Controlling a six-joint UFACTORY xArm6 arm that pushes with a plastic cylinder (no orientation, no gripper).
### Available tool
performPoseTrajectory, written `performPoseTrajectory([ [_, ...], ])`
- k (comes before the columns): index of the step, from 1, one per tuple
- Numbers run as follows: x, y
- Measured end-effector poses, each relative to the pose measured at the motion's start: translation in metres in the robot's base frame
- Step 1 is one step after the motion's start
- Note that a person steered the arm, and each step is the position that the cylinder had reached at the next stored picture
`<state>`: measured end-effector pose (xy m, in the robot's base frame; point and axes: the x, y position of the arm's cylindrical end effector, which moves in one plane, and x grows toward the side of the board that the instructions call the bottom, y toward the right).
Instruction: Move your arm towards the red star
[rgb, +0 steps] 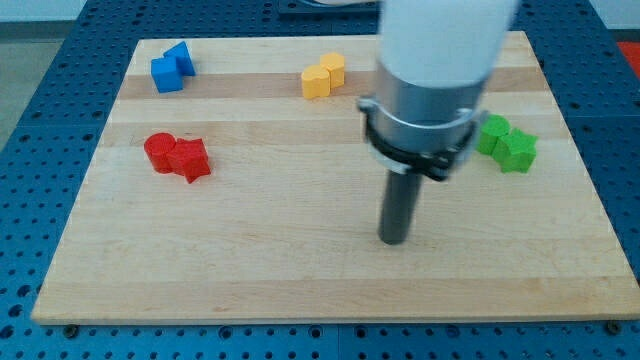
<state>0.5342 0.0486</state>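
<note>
The rod, which carries no jaws to open or close, has my tip (394, 240) resting on bare board near the middle, well apart from the red star (190, 159), which sits at the view's left touching a red round block (159, 151).

The dark rod's lower end, my tip (394, 240), is seen on the pale wooden board (300, 270), right of its centre. The red star block (191, 159) lies well to the tip's left and slightly higher in the view, touching a red round block (159, 151) on its own left side.
</note>
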Motion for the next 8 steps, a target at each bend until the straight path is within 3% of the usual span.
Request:
performPoseTrajectory([
  [8,-0.033,-0.139],
])
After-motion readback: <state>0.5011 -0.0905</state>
